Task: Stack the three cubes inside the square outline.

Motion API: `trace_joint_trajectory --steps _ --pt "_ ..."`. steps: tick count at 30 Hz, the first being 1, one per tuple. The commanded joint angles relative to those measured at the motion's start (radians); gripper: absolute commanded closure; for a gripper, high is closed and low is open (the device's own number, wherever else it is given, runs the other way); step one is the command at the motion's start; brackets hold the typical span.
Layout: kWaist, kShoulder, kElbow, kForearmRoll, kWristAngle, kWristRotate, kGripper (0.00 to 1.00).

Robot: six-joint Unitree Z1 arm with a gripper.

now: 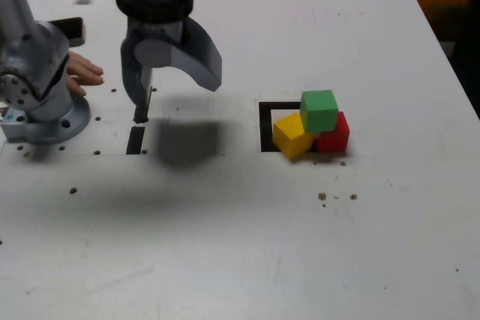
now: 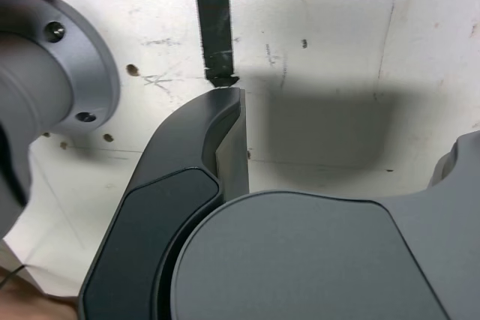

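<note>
Cubes sat bunched at the square outline (image 1: 265,121): green cube (image 1: 319,110) perched atop yellow cube (image 1: 292,136) and red cube (image 1: 334,134), no true stack yet. Well away from the outline, the pincer (image 1: 174,86) hung wide open and empty above the tabletop (image 1: 240,245), seemingly between tries.

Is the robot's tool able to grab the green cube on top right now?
Probably yes. The green cube sits on top of the yellow and red cubes with nothing over it, and the tool hangs open and empty to the exterior view's left, with bare table between.
</note>
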Motion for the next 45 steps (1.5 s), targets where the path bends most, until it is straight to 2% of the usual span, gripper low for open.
trace_joint_trajectory --steps 1,9,15,20,23,26,29,33,35,39,45 --pt "0.001 0.006 0.001 -0.002 -0.001 0.002 0.04" --pt "0.010 0.022 0.041 -0.016 -0.039 0.005 0.04" --pt "0.018 0.022 0.040 -0.018 -0.037 0.005 0.04" --pt "0.018 0.026 -0.009 0.001 -0.009 0.005 0.04" --pt "0.016 0.036 -0.052 0.028 0.032 -0.006 0.04" --pt "0.013 0.045 -0.121 0.081 0.046 -0.012 0.04" --pt "0.004 0.062 -0.239 0.172 0.058 -0.012 0.04" --pt "-0.027 0.171 -0.571 0.418 0.084 -0.015 0.04" --pt "-0.035 0.233 -0.692 0.493 0.099 -0.011 0.04" --pt "-0.037 0.283 -0.782 0.522 0.091 -0.003 0.04" --pt "-0.038 0.355 -0.909 0.528 0.059 0.020 0.05"
